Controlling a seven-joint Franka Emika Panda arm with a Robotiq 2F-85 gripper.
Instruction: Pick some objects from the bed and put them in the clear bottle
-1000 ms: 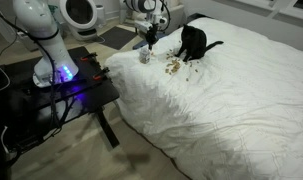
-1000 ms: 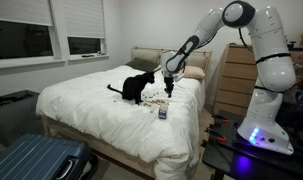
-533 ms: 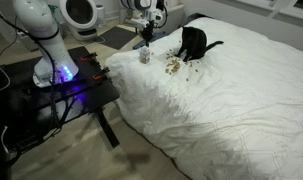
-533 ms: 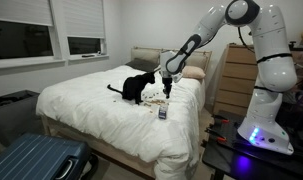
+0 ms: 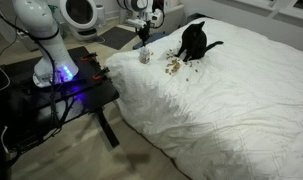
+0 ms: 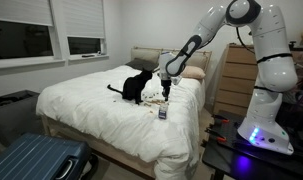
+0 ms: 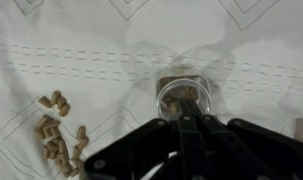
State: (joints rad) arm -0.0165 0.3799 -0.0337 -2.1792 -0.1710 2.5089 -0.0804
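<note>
Black two-finger gripper (image 7: 188,127) closed, poised right above the small clear greyish bottle (image 7: 181,93) standing on the rumpled white bed (image 7: 91,40) — drop step, probably. Next: open jaws squarely over its mouth. Tan-brown pellets (image 7: 56,132) lie scattered nearby.

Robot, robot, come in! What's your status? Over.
Gripper shut, above clear bottle. Objects: some inside it, more loose on bed. Black cat sits beside them.

Small clear greyish bottle (image 7: 181,97) stands upright, open top, some tan bits inside, just below the fingers (image 7: 188,132). Tiny tan-brown pellets (image 7: 57,135) lie in a loose cluster, well left of the fingers in wrist view. Both sit on the rumpled white duvet-covered bed (image 7: 91,40).
</note>
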